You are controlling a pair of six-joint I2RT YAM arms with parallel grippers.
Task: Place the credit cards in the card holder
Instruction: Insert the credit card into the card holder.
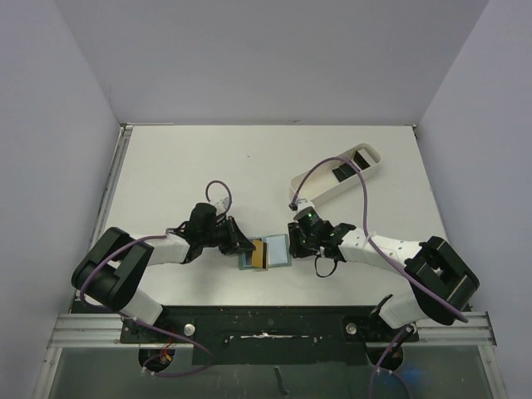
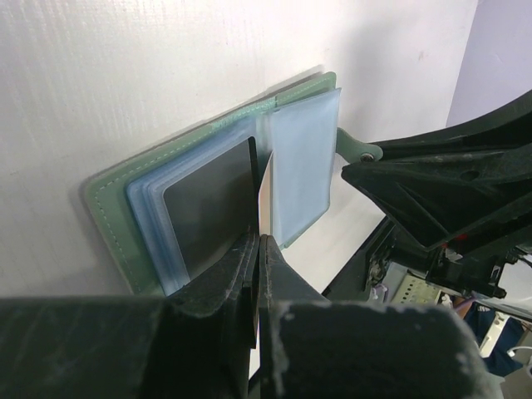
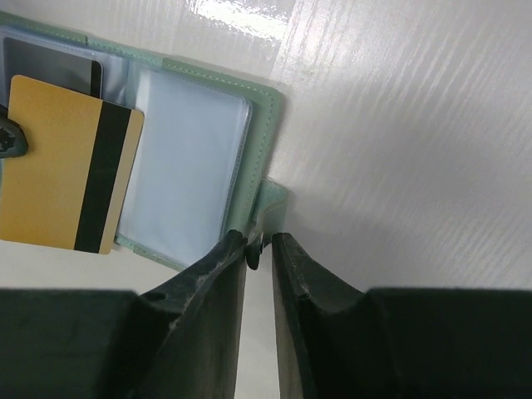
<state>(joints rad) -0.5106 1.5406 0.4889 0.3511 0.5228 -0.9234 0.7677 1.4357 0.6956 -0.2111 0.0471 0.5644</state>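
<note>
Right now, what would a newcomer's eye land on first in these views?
The gold card with a black stripe, pinched by the left end effector over the open card holder, centre of the top view. The right end effector sits at the holder's snap tab, and a white tray with black cards lies at upper right.

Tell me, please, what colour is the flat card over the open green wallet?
Thin card: gold with black stripe; right wrist view.

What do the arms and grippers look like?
The left arm and right arm are white-shelled with black joint housings; a purple cable loops along each. The left gripper and right gripper are black, with matte, scuffed wedge-shaped jaws.
</note>
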